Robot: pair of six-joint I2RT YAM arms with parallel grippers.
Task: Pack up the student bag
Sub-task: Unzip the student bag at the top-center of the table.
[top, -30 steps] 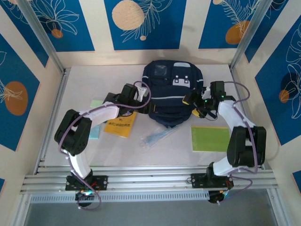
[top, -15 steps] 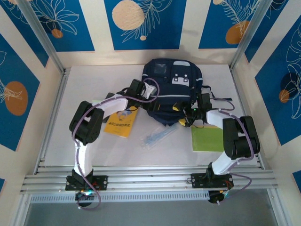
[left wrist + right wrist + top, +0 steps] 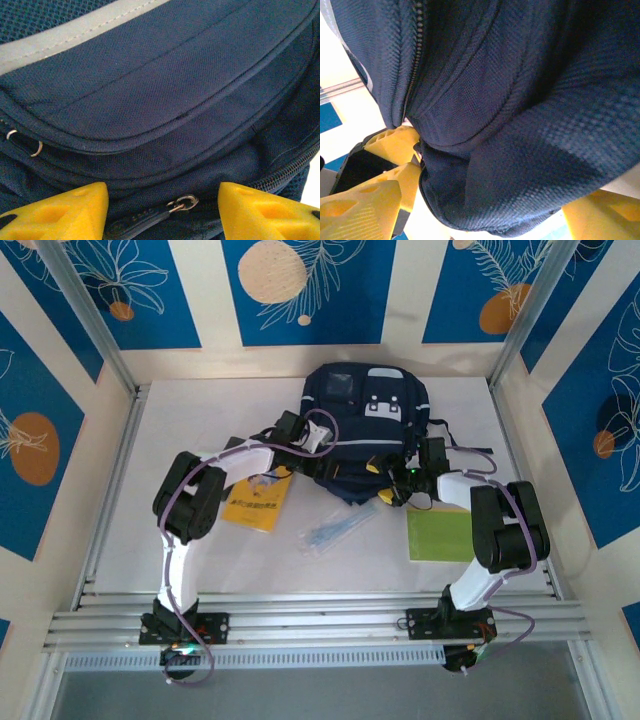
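Both arms have closed in on the student bag (image 3: 365, 425) over the last second: the left elbow has swung inward, and the right wrist has dropped from the bag's right flank to its near right corner. The bag lies at the far middle of the white worktop (image 3: 200, 410), front patches up. We judge it soft and limp, and light while unfilled. Its woven fabric should give fair grip but will fold and drag instead of lifting as one piece. The firmer holds look to be the zip pull (image 3: 183, 202), the piped seams and the straps. Our left pincer (image 3: 162, 202) stands apart, straddling that zip pull without clamping it. Our right pincer (image 3: 485, 215) is also apart, with a bulge of fabric between its fingers; whether the pads already press it we cannot tell from so close. Near the bag lie a yellow booklet (image 3: 252, 505), a clear packet (image 3: 335, 528) and a green sheet (image 3: 440, 535). The worktop looks smooth, so the bag may slide when tugged. Patterned blue walls and metal posts box it in on three sides.
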